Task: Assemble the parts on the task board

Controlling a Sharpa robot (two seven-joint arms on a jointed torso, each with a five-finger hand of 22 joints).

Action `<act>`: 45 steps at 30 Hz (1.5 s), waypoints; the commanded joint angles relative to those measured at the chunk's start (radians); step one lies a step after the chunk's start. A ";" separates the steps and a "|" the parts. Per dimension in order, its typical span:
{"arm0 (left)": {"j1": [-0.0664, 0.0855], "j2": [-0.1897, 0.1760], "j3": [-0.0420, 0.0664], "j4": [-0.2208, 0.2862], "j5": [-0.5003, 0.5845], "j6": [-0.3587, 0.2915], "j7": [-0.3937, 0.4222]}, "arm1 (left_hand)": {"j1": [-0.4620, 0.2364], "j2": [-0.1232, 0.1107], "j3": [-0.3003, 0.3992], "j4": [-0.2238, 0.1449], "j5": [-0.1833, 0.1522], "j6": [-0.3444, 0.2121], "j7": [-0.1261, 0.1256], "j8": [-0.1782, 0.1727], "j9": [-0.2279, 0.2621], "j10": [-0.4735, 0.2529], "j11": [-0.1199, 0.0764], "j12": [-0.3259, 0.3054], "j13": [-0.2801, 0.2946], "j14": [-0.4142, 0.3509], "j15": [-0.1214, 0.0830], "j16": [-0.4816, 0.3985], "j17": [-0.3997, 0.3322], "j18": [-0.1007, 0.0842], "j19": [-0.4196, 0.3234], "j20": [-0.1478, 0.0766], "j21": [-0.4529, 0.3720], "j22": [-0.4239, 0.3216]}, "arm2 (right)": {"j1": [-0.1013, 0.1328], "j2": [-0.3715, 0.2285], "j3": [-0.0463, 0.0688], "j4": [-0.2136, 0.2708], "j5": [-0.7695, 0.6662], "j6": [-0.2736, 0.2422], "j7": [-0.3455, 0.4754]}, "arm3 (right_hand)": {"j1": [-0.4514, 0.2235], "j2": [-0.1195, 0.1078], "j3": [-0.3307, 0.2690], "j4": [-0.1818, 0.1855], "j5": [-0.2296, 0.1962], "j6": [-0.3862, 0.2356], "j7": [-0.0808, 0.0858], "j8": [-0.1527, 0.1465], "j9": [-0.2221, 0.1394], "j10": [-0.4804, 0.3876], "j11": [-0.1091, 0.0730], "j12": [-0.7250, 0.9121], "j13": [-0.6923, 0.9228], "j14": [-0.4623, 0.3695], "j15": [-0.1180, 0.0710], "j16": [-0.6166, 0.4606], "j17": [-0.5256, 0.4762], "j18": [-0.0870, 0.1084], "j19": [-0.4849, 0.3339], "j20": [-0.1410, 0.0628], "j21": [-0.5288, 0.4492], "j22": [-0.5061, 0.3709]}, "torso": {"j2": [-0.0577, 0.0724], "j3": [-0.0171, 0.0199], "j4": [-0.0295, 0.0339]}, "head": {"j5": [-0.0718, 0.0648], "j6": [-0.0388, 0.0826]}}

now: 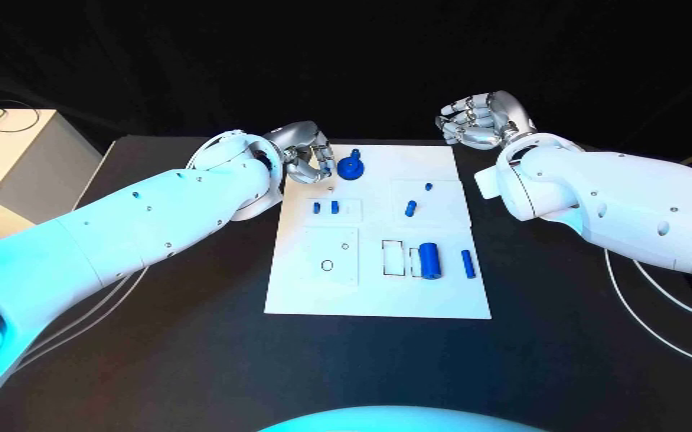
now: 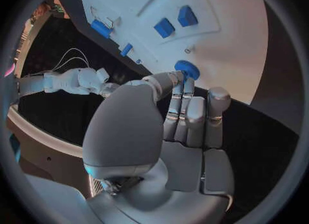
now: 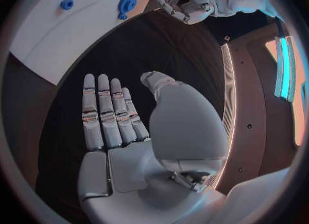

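My left robot hand (image 2: 170, 131) touches the blue knob (image 2: 187, 70) at its fingertips, so I'd grip it slowly, right robot hand (image 3: 119, 131) released.

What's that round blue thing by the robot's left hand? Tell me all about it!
It is a blue gear with small teeth round its rim, looking like plastic. It sits at the far edge of the white board, a little left of centre. The left hand is right beside it; the left wrist view shows a fingertip at its toothed edge, though whether it truly grips is unclear.
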 commanded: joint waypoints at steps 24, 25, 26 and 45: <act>-0.013 0.021 -0.029 -0.035 -0.016 0.024 0.008 | -0.005 0.002 0.001 -0.007 0.003 0.010 -0.003 -0.008 0.001 0.029 -0.015 -0.008 0.001 0.000 -0.001 -0.002 -0.001 -0.017 -0.001 0.001 0.001 -0.001 | 0.000 0.001 0.000 0.003 -0.010 0.013 0.014 | 0.004 -0.003 0.002 -0.003 0.006 -0.002 0.029 -0.006 -0.001 -0.001 -0.001 -0.005 -0.001 -0.005 -0.001 -0.004 -0.003 0.014 -0.007 0.001 0.001 -0.004 | 0.003 0.0004 -0.0028 | 0.000 -0.003; -0.013 0.022 -0.030 -0.036 -0.016 0.023 0.009 | -0.005 0.002 0.001 -0.007 0.003 0.010 -0.003 -0.008 0.001 0.029 -0.015 -0.008 0.001 0.000 -0.001 -0.002 -0.001 -0.017 -0.001 0.001 0.001 -0.001 | 0.000 0.001 0.000 0.003 -0.010 0.013 0.014 | 0.004 -0.003 0.002 -0.003 0.006 -0.002 0.029 -0.006 -0.001 -0.001 -0.001 -0.005 -0.001 -0.005 -0.001 -0.004 -0.003 0.014 -0.007 0.001 0.001 -0.004 | 0.003 0.0004 -0.0028 | 0.000 -0.003; -0.013 0.023 -0.031 -0.037 -0.015 0.021 0.009 | -0.005 0.002 0.001 -0.007 0.003 0.010 -0.003 -0.008 0.001 0.029 -0.015 -0.008 0.001 0.000 -0.001 -0.002 -0.001 -0.017 -0.001 0.001 0.001 -0.001 | 0.000 0.001 0.000 0.003 -0.010 0.013 0.014 | 0.004 -0.003 0.002 -0.003 0.006 -0.002 0.029 -0.006 -0.001 -0.001 -0.001 -0.005 -0.001 -0.005 -0.001 -0.004 -0.003 0.014 -0.007 0.001 0.001 -0.004 | 0.003 0.0009 -0.0027 | 0.000 -0.004; -0.014 0.030 -0.036 -0.040 -0.014 0.037 0.003 | -0.007 0.003 0.002 -0.007 0.003 0.013 -0.003 -0.009 0.001 0.033 -0.016 -0.012 0.001 0.001 -0.001 -0.002 0.001 -0.017 -0.001 0.001 0.002 0.000 | 0.000 0.000 0.000 0.004 -0.010 0.013 0.013 | 0.004 -0.003 0.002 -0.003 0.006 -0.002 0.029 -0.006 -0.001 -0.001 -0.001 -0.005 -0.001 -0.005 -0.001 -0.004 -0.003 0.014 -0.007 0.001 0.001 -0.004 | 0.001 0.0006 -0.0014 | -0.002 -0.006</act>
